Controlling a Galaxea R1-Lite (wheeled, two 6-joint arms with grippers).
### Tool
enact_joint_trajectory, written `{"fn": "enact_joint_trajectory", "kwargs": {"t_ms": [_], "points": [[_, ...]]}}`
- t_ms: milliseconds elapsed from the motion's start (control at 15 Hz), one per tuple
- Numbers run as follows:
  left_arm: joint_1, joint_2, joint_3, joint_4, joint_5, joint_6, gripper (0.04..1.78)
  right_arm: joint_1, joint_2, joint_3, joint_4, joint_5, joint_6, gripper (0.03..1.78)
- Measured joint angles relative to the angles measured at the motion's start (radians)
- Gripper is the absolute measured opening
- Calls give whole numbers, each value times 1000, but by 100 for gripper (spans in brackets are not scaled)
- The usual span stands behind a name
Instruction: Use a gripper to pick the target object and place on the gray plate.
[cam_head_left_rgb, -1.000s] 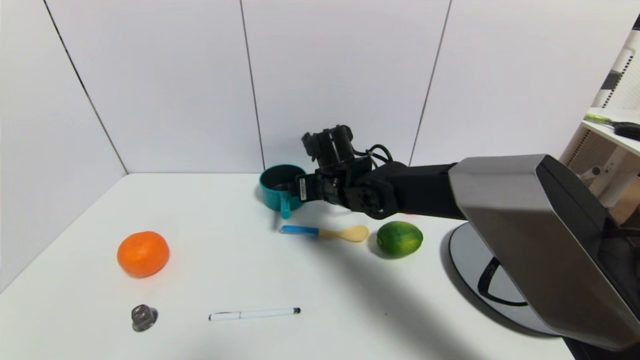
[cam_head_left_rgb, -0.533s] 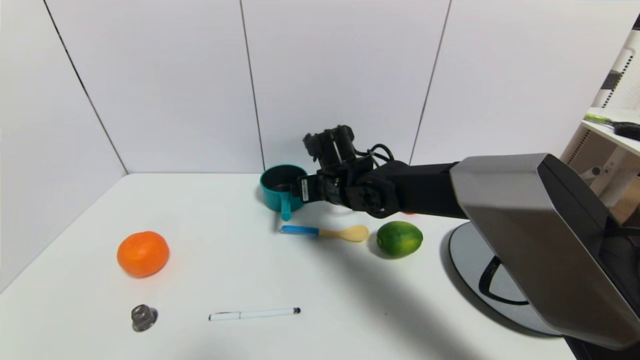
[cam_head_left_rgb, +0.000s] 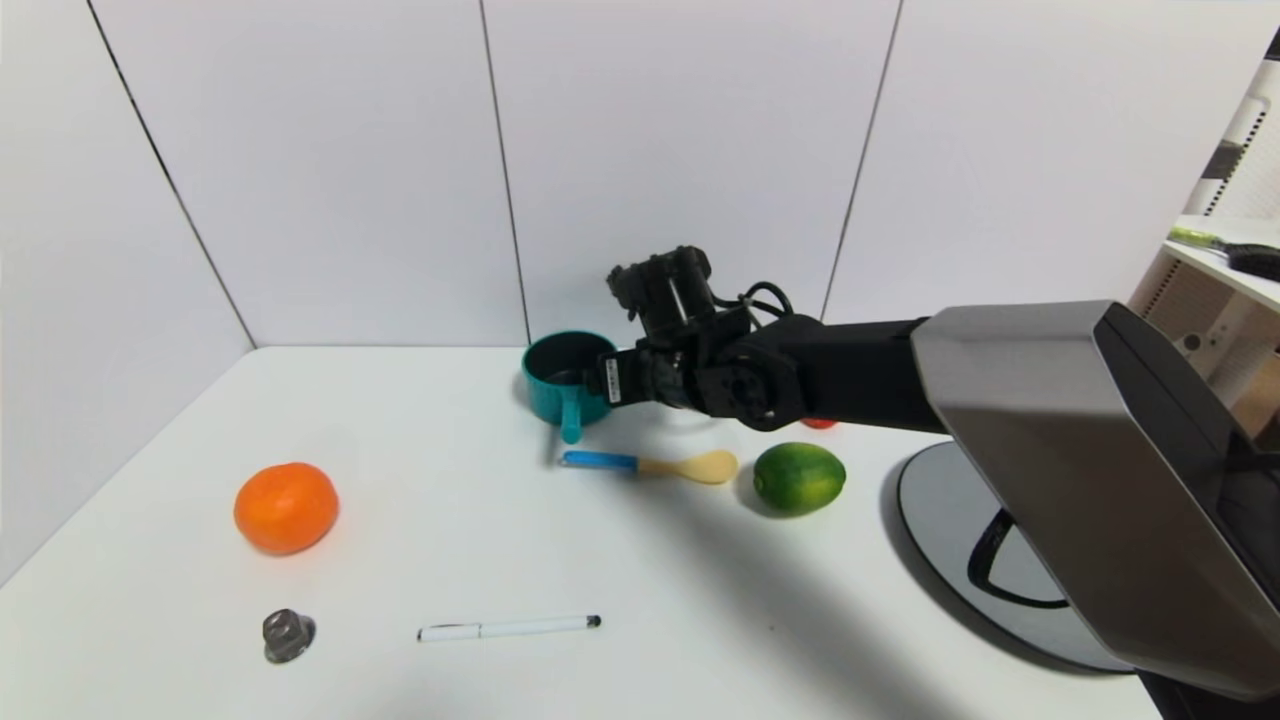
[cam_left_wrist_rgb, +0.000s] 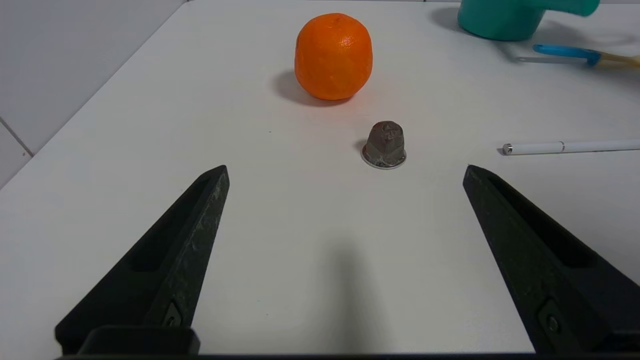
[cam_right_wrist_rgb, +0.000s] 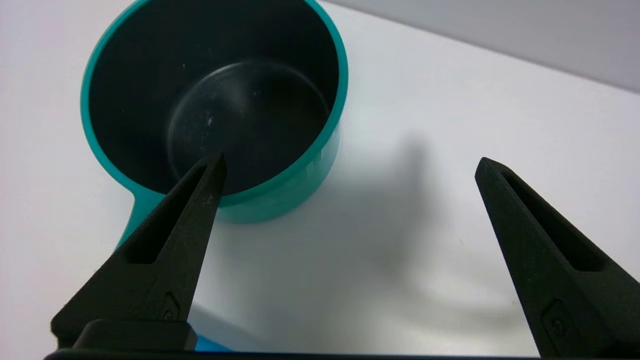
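The teal saucepan (cam_head_left_rgb: 556, 378) stands upright at the back of the white table, dark inside, its stubby handle pointing toward me. It also shows in the right wrist view (cam_right_wrist_rgb: 220, 105). My right gripper (cam_head_left_rgb: 590, 378) hovers just right of the pan's rim with its jaws wide open and empty (cam_right_wrist_rgb: 347, 167); one fingertip (cam_right_wrist_rgb: 212, 175) overlaps the pan's rim, the other is over bare table. The gray plate (cam_head_left_rgb: 945, 520) lies at the front right, mostly hidden under my right arm. My left gripper (cam_left_wrist_rgb: 345, 172) is open and empty over the table's front left.
A blue-handled beige spoon (cam_head_left_rgb: 650, 464) and a green lime (cam_head_left_rgb: 799, 478) lie in front of the pan. An orange (cam_head_left_rgb: 286, 507), a small metal capsule (cam_head_left_rgb: 288, 635) and a white pen (cam_head_left_rgb: 508, 627) lie at the front left. Walls stand close behind the pan.
My right arm has shifted slightly right; the gripper stays beside the pan. The pan has also shifted slightly right; the other objects have not moved.
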Motion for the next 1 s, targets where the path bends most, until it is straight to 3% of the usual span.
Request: {"fn": "enact_joint_trajectory", "kwargs": {"t_ms": [600, 1000], "points": [[0, 0, 0, 0, 0, 0, 169, 0, -25, 0, 122, 0, -9, 171], [0, 0, 0, 0, 0, 0, 169, -6, -29, 0, 127, 4, -8, 171]]}}
